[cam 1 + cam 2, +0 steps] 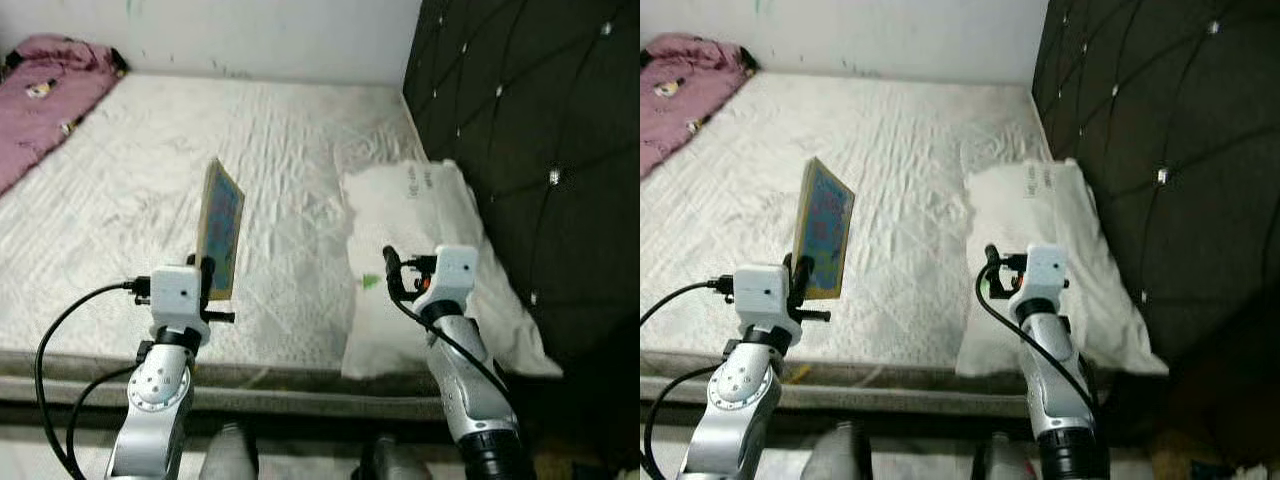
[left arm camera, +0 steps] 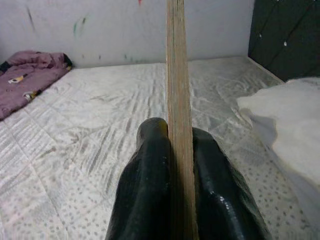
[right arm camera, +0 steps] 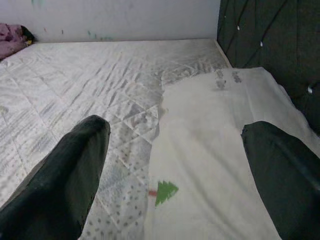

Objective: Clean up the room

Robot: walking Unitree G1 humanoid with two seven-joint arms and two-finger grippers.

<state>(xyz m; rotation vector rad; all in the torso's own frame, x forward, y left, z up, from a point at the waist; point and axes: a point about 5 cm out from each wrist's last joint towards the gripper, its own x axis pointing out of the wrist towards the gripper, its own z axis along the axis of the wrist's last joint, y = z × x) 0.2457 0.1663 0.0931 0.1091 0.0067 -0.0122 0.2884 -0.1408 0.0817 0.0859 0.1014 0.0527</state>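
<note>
- Our left gripper (image 1: 208, 272) pinches the lower edge of a thin colourful picture book (image 1: 221, 228), holding it upright above the near part of the mattress (image 1: 150, 180); in the left wrist view both fingers (image 2: 150, 185) press flat against the book's sides.
- Our right gripper (image 3: 175, 165) hovers with its fingers spread wide over the near end of the white pillow (image 1: 420, 240), touching nothing.
- The pillow bears a small green tree mark (image 3: 165, 191) and some grey print near its far end, too small for us to read.
- The pillow lies along the dark tufted headboard (image 1: 530, 130) on our right.
- The quilted mattress lies open between book and wall; a pink blanket (image 1: 45, 85) sits at the far left corner.
</note>
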